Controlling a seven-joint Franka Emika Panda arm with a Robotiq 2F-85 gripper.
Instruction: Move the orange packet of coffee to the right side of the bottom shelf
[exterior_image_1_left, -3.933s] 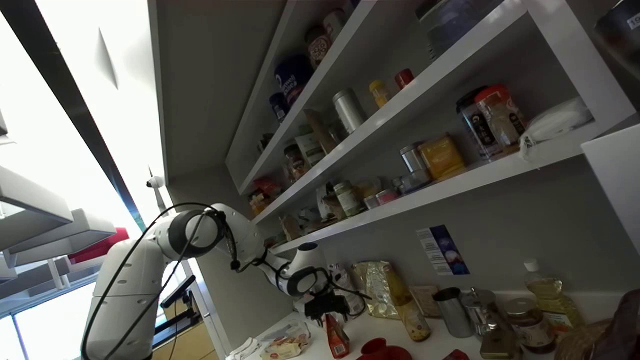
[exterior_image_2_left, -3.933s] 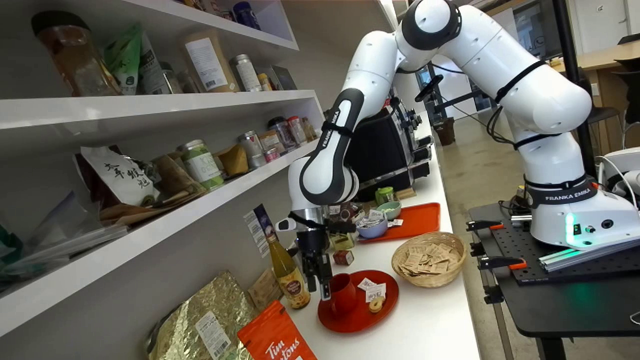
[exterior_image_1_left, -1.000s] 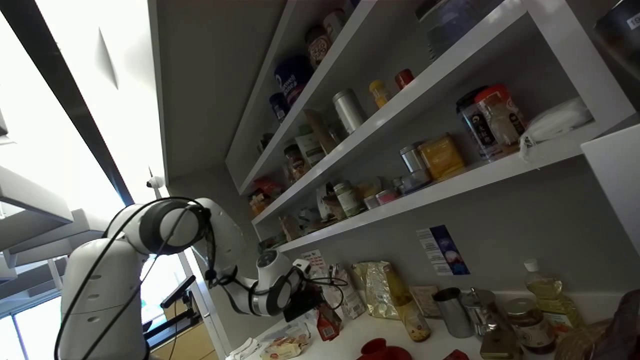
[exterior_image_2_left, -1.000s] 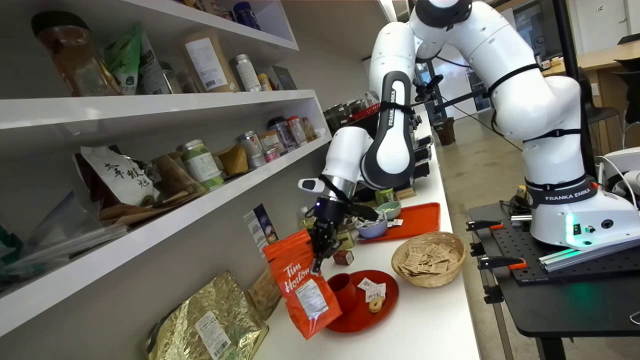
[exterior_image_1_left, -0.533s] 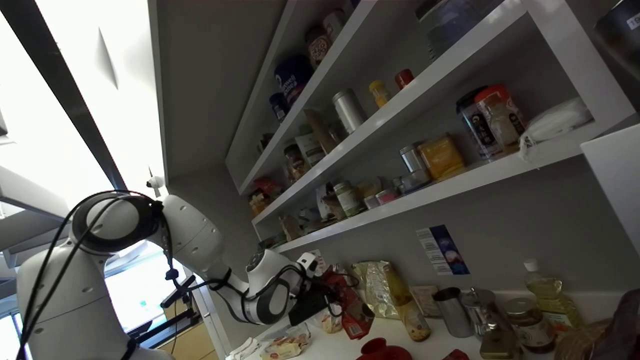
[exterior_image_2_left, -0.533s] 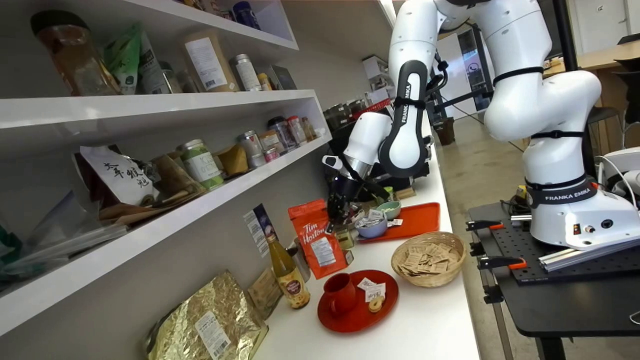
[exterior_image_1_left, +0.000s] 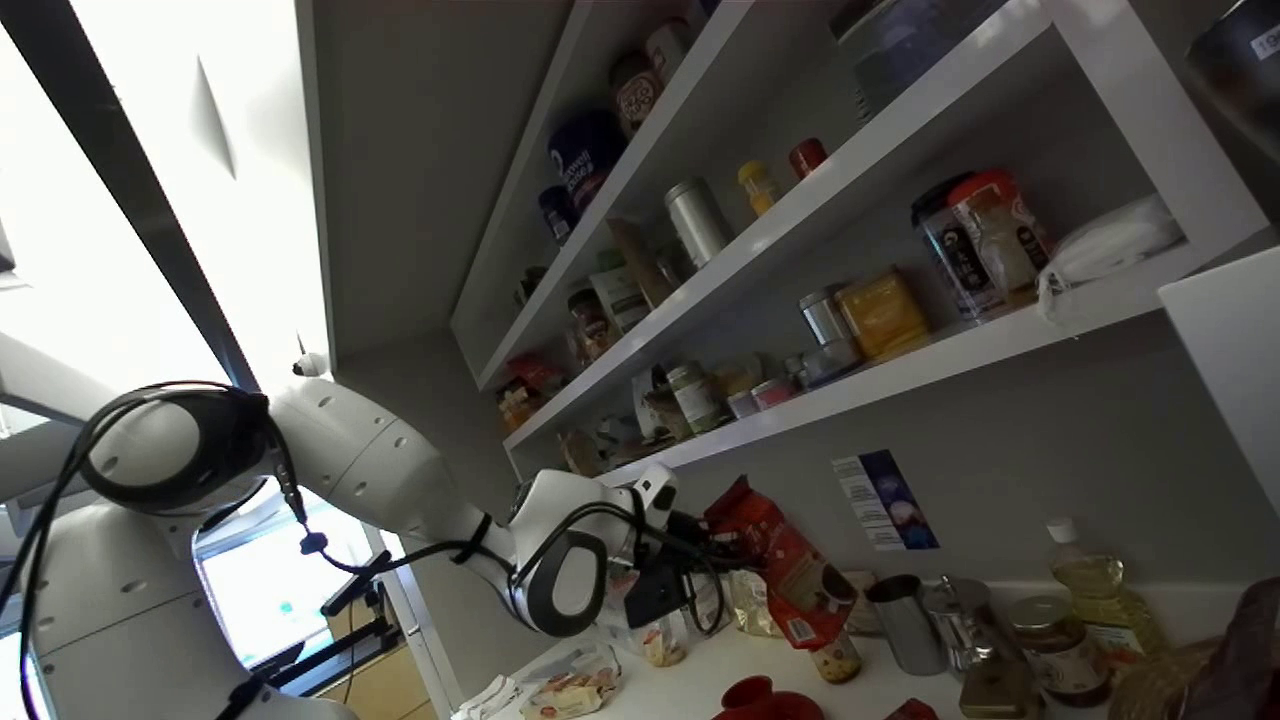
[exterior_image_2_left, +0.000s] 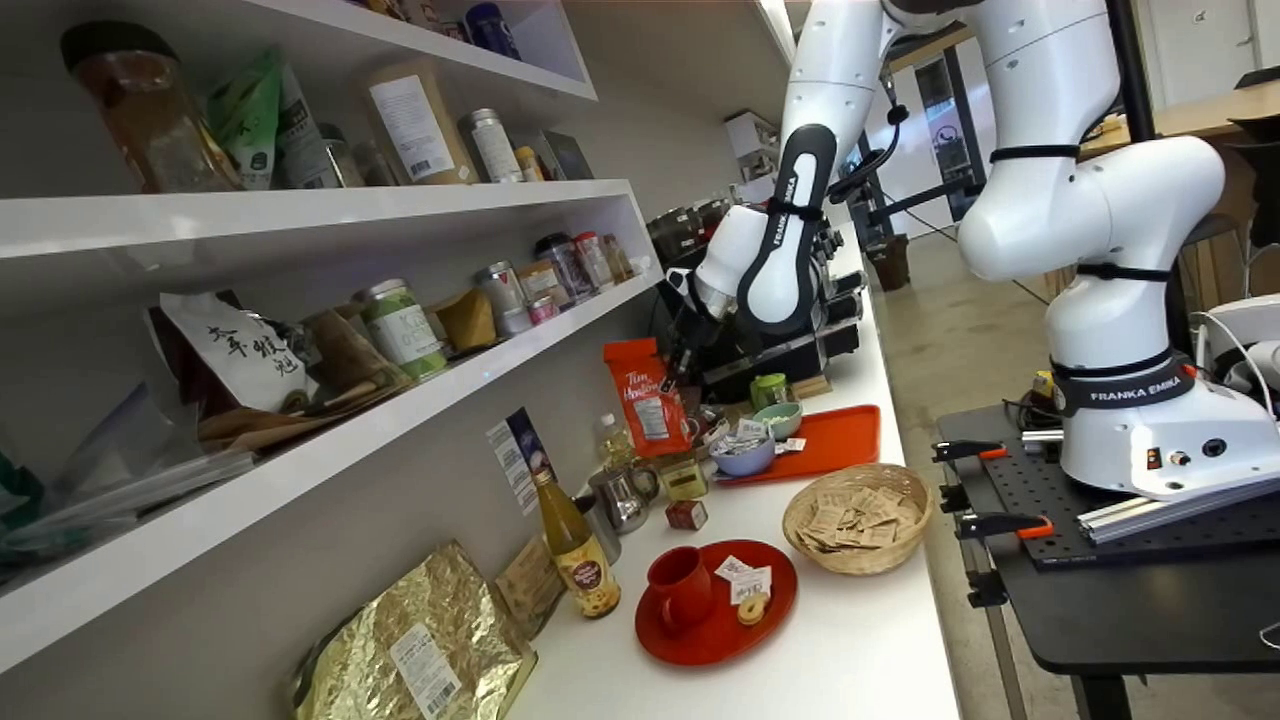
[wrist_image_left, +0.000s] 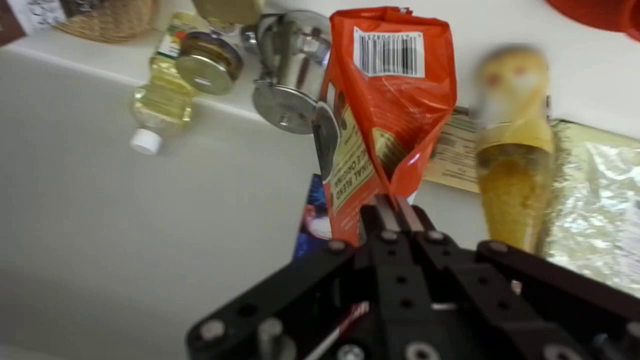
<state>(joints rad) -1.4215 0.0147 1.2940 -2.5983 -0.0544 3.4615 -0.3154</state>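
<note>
The orange packet of coffee (wrist_image_left: 395, 105) hangs in my gripper (wrist_image_left: 398, 212); both fingertips pinch a thin folded edge of the pouch. Its barcode end points away from the fingers in the wrist view. In an exterior view the packet (exterior_image_1_left: 790, 570) is tilted, in the air over the counter and lower than the bottom shelf (exterior_image_1_left: 960, 355). Another exterior view has the packet (exterior_image_2_left: 650, 400) nearly upright, its printed front showing, with the gripper (exterior_image_2_left: 678, 368) at its side. Cables and the wrist partly hide the fingers in an exterior view.
On the bottom shelf stand a yellow box (exterior_image_1_left: 882, 312), a black-lidded jar (exterior_image_1_left: 955, 250) and a white plastic bag (exterior_image_1_left: 1115, 245). Below are an oil bottle (wrist_image_left: 162, 105), a metal pot (wrist_image_left: 295, 55), a sauce bottle (exterior_image_2_left: 582, 555), a gold bag (exterior_image_2_left: 420, 640) and a red plate (exterior_image_2_left: 740, 640).
The packet, low near the counter earlier, has been lifted and carried. Over the last second gripper and packet move right and up in an exterior view, passing the sauce bottle.
</note>
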